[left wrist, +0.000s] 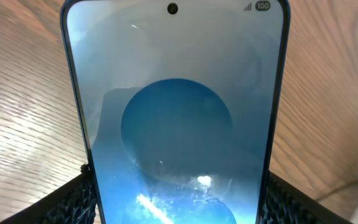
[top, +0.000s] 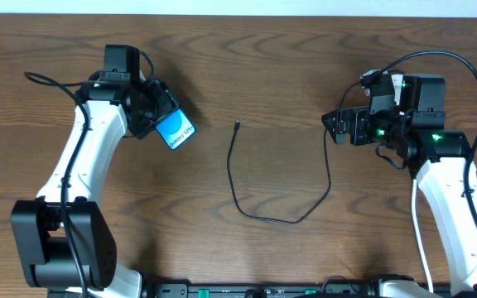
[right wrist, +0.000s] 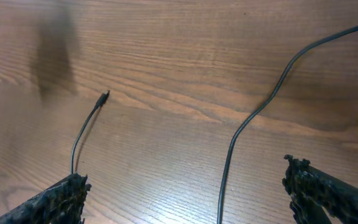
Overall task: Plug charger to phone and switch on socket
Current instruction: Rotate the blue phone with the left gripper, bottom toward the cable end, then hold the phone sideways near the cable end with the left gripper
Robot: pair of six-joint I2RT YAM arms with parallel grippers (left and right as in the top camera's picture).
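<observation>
Phone [top: 175, 131]: screen up, held askew above the left of the table [top: 288, 50], gripped by its long edges in the left gripper [top: 157, 114], jaws spread to its width. Charger [top: 229, 170]: loose loop mid-table, plug tip [top: 237, 125] free, well apart from the phone. Right gripper [top: 335, 126]: jaws wide, empty, cable running just beside it.

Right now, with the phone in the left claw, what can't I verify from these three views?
- Socket: not in any view.
- Port end of the phone: cut off by the bottom edge in the left wrist view, and too small overhead to make out the port.
- Far end of the charger: runs under the right claw overhead, and leaves the right wrist view at the right edge.
- Plug tip: too small to tell its orientation.
</observation>
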